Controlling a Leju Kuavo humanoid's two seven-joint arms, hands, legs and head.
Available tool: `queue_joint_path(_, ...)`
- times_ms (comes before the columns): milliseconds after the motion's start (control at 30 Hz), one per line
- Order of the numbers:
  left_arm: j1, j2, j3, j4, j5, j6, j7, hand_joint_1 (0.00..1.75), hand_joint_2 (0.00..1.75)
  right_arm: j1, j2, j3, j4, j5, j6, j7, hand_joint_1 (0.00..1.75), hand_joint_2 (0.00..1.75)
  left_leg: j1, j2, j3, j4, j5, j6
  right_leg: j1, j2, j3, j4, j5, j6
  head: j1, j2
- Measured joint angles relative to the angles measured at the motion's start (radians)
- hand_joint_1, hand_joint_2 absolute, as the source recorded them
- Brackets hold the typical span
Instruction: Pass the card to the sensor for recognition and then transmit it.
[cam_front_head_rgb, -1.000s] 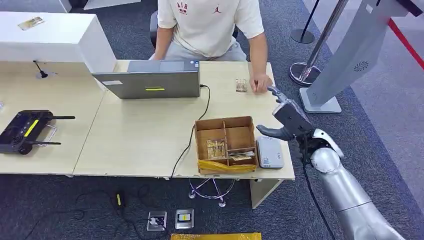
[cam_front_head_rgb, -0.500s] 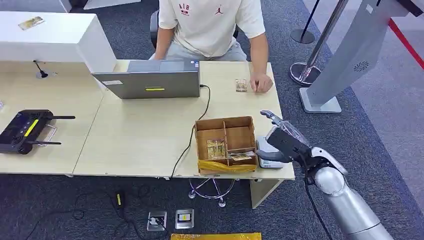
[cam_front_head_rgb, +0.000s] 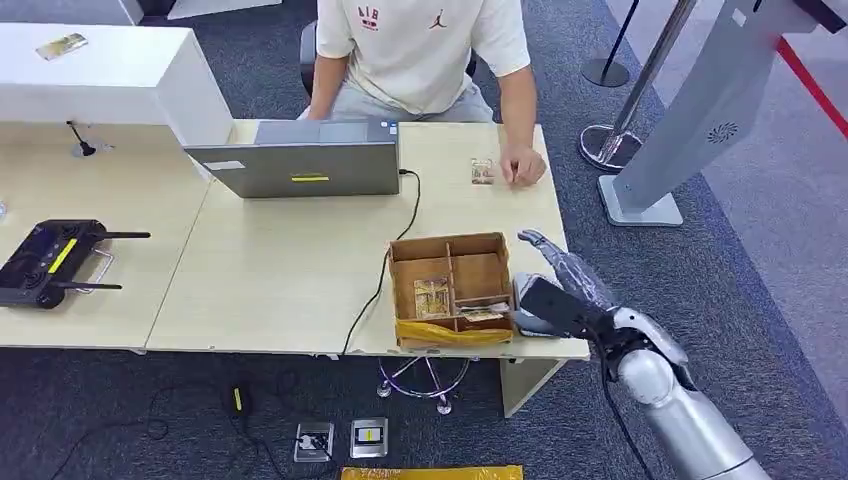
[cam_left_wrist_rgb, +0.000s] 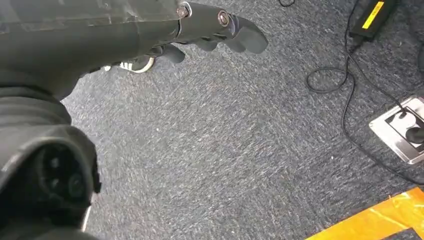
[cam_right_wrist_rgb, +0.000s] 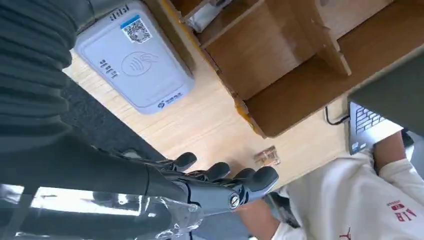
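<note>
A small printed card lies on the far right of the table, and a seated person's hand rests right beside it. The white card sensor lies at the table's front right corner, next to a cardboard divider box. My right hand hovers over the sensor with fingers stretched out and nothing in them, hiding part of it. The right wrist view shows that hand, the sensor, the box and the card further off. My left hand hangs open above the carpet.
A grey laptop stands in front of the person, its cable running past the box. A black controller lies at the left. A grey kiosk and a stanchion base stand to the right of the table. Floor sockets sit below.
My right hand has drawn back from near the card and the person's hand and dropped toward the table's front edge, now over the sensor. The card and the person's hand stay put.
</note>
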Motion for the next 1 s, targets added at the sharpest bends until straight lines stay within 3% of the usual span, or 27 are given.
queue_joint_path(67,-0.001,0.0,0.0,0.0,0.0,0.001,0.0,0.0,0.0,0.002,0.002,0.006,0.004,0.019,-0.008,-0.005,0.0,1.75,0.0,0.0,0.0,0.0,0.0,0.0,0.0,0.0,0.0,0.0,0.0,0.0,0.0,0.0)
queue_joint_path(133,0.0,0.0,0.0,0.0,0.0,0.003,0.002,0.0,0.0,0.007,0.008,0.024,0.032,0.182,-0.096,-0.019,0.0,1.75,0.0,0.0,-0.001,0.0,0.0,0.0,0.0,0.0,0.0,0.0,0.0,-0.001,0.0,0.0)
queue_joint_path(267,-0.001,0.0,0.0,0.0,0.0,0.003,0.007,0.0,0.0,0.006,0.014,0.049,0.067,0.294,-0.159,-0.029,0.0,1.75,0.0,0.0,-0.001,0.0,0.0,0.0,0.0,0.0,0.0,0.0,0.0,-0.001,0.0,0.0)
queue_joint_path(1000,-0.004,0.008,0.0,-0.001,0.001,0.006,0.01,0.0,0.0,-0.018,0.041,0.123,0.195,0.422,-0.205,-0.093,0.0,1.75,0.0,0.0,-0.001,0.0,0.0,0.0,0.0,-0.001,0.0,0.0,-0.001,-0.001,0.0,0.0)
